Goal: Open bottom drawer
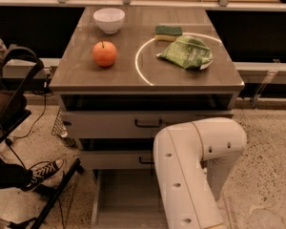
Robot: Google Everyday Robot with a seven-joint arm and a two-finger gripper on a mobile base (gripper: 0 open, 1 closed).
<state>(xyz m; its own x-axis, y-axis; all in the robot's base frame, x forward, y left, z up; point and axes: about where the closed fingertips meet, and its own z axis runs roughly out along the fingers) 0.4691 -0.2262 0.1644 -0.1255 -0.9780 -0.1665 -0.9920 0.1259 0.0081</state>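
The cabinet has three pale drawers. The bottom drawer [126, 199] stands pulled out towards me, and its grey inside shows below the middle drawer front [117, 159]. Its front panel and handle are cut off by the lower edge of the view. The top drawer front [148, 123] with its dark bar handle is shut. My white arm [195, 171] reaches down in front of the cabinet's right half. The gripper is out of view, below the frame behind the arm.
On the cabinet top lie an orange fruit [105, 53], a white bowl [109, 19], a green sponge [168, 31] and a green bag [187, 52]. A black chair frame [19, 94] and a person's sneaker [45, 171] are at the left.
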